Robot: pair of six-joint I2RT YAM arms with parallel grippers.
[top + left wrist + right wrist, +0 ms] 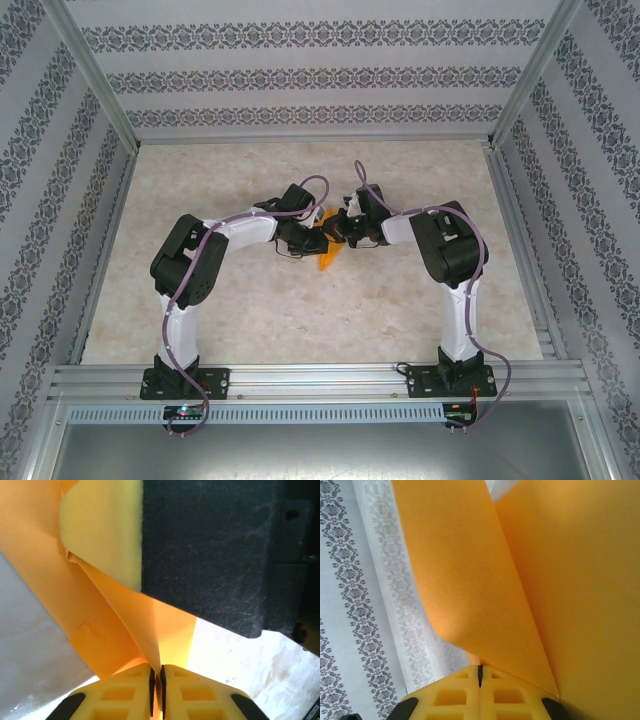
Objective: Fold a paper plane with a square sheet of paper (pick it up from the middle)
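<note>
Lab enclosure: aluminium frame point(320, 378), patterned wall panels point(300, 80)

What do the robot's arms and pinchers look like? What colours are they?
The left arm and right arm are white tubes with chunky black joints. A purple cable loops along each one. The fingers are bright yellow blocks with square cut-outs.

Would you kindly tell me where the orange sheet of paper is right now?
In the top view, the orange sheet of paper is mid-table, pinched by the left gripper and the right gripper.
</note>
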